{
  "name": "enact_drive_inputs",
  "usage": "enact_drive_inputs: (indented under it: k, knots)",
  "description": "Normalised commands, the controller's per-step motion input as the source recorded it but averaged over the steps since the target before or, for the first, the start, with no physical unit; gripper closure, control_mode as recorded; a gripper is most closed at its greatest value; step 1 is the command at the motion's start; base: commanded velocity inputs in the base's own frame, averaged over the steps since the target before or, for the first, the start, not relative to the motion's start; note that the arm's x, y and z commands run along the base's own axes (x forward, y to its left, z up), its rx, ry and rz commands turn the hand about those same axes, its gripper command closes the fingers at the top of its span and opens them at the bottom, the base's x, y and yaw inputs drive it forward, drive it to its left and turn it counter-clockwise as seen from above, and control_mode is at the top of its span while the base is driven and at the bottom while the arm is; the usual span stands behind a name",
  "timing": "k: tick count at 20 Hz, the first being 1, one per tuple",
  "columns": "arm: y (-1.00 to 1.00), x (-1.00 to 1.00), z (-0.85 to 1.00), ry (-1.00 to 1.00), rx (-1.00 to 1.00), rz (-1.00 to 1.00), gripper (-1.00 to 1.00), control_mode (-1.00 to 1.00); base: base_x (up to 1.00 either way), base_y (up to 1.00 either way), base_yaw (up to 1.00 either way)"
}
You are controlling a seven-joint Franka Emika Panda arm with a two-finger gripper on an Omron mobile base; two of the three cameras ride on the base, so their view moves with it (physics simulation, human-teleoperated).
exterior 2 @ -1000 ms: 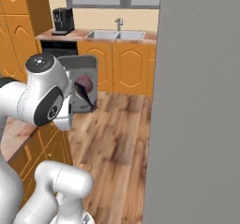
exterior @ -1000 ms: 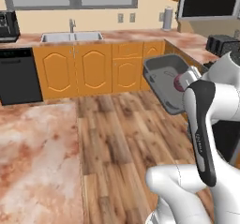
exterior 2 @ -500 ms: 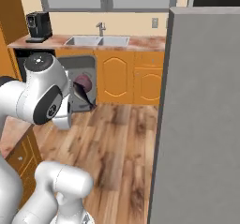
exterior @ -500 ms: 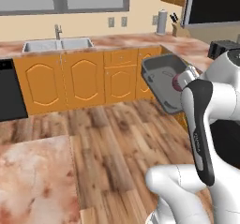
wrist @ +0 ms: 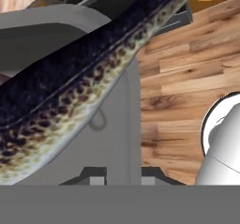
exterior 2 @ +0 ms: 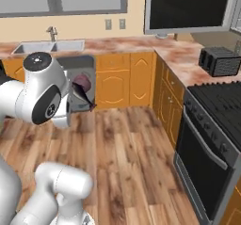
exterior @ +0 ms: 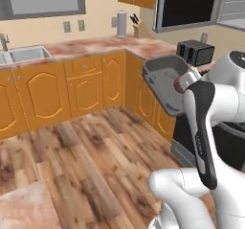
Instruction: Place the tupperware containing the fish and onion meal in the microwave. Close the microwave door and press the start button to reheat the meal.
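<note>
The tupperware, a dark grey tray, hangs in the air in front of the arm, tilted, with my gripper shut on its rim. In it lie a dark red-purple onion and a long dark speckled fish. The tupperware and the onion are also seen beside the arm's head. The microwave hangs high on the right, its black microwave door swung open toward the room. The microwave door stands above the counter corner.
A black toaster sits on the marble counter under the microwave. The black stove with its oven front stands at the right. Orange cabinets run along the back wall, the sink at left. Wooden floor lies ahead.
The whole picture has swung: the base turned right, so the sink slid left and the microwave, toaster and stove came further into view. The tray stays held in front of the arm.
</note>
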Motion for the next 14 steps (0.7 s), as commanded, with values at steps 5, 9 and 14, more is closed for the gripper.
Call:
enact_drive_inputs:
  k: [5, 9, 14]
  knots:
    - [0.00, 0.00, 0.00, 0.00, 0.00, 0.00, 1.00, 1.00, 0.60, -0.24, -0.51]
    - [0.00, 0.00, 0.00, 0.00, 0.00, 0.00, 1.00, 1.00, 0.74, -0.17, -0.52]
    - [0.00, 0.00, 0.00, 0.00, 0.00, 0.00, 1.00, 1.00, 0.78, -0.14, -0.51]
